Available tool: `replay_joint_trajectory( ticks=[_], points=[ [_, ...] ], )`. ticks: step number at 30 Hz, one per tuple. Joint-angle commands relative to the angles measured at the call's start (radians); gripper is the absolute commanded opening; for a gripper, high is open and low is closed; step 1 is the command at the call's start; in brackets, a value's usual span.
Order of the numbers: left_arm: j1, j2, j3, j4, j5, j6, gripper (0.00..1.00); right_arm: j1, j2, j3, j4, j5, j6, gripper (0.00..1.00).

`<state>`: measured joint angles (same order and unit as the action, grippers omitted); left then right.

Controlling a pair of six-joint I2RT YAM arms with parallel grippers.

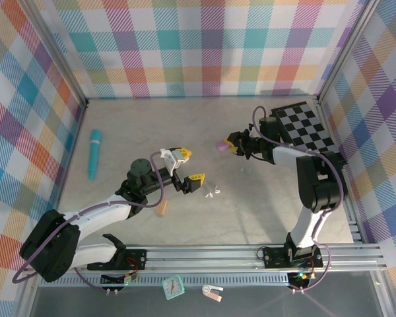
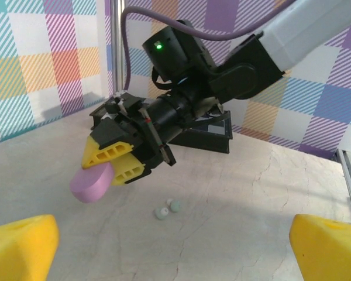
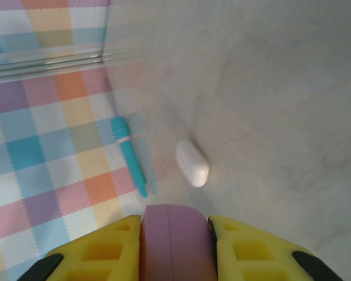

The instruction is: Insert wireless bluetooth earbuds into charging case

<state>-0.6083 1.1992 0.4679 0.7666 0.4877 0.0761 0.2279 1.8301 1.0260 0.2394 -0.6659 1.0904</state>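
Your top camera hangs above and behind the arm bases (image 1: 277, 254) and looks down on the whole table (image 1: 251, 211), bases at 6 o'clock, plaid walls (image 1: 204, 46) round the other sides. Your left wrist camera sits low over the table, facing about 2 o'clock, close to the right gripper (image 2: 105, 168), which the top view has too. Your right wrist camera looks down toward 9 o'clock past the purple case (image 3: 175, 243), sharing the teal pen (image 3: 128, 155) with the top view.

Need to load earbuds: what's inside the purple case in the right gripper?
The purple case, clamped in the right gripper, is closed: just its seam shows; contents hidden.
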Motion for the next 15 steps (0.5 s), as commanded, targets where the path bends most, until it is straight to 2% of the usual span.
replay_joint_trajectory(
  ticks=[1,11,15],
  points=[
    [-0.010,-0.018,-0.004,-0.031,-0.003,0.027,1.00,-0.007,0.064,0.089,-0.095,0.055,-0.114,0.26],
    [-0.008,-0.019,0.016,-0.131,-0.041,0.012,1.00,-0.019,0.245,0.240,-0.217,0.133,-0.183,0.27],
    [-0.008,-0.008,0.040,-0.216,-0.111,0.003,1.00,-0.019,0.237,0.262,-0.289,0.186,-0.234,0.34]
  ],
)
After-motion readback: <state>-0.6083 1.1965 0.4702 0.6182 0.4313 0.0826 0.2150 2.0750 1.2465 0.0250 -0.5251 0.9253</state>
